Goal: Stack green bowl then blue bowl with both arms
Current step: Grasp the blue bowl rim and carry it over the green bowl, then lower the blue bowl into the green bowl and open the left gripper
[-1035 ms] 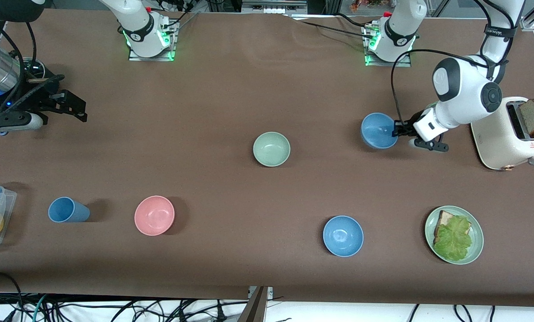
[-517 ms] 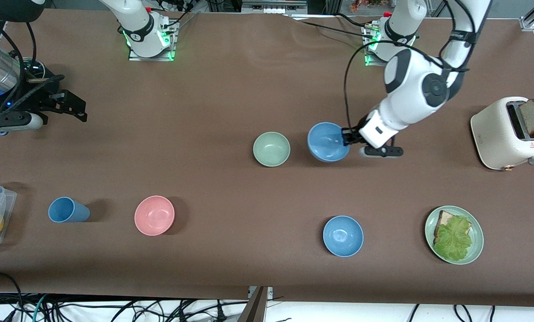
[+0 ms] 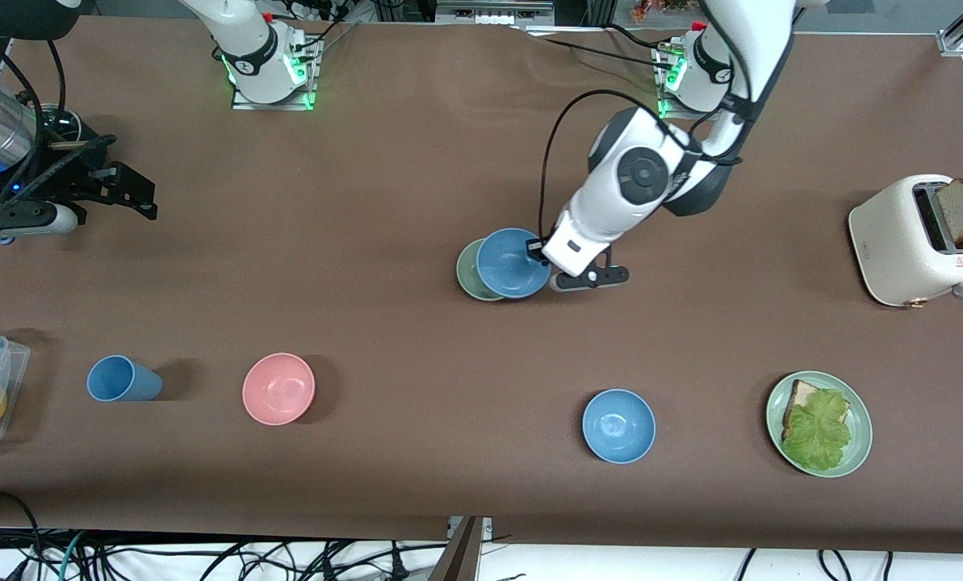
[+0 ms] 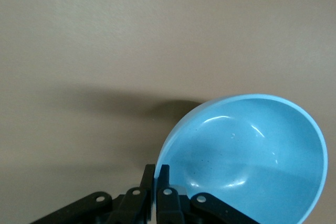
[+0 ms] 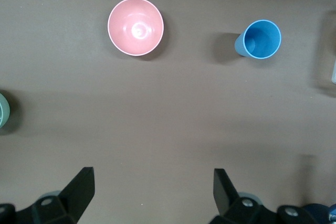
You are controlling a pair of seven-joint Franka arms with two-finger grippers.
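the left gripper [image 3: 539,252] is clamped on the rim of the blue bowl [image 3: 513,262], holding it in the air over the green bowl [image 3: 468,274], which sits mid-table and shows only as a crescent under it. both bowls are small and round. the right gripper [image 3: 130,192] waits with fingers spread wide and empty over the right arm's end of the table. nearer the front camera stand a pink bowl [image 3: 278,388], a blue cup [image 3: 122,379] and a brighter blue bowl [image 3: 618,425], all empty. a green plate [image 3: 859,420] holds bread and lettuce. a cream toaster [image 3: 909,250] holds a slice.
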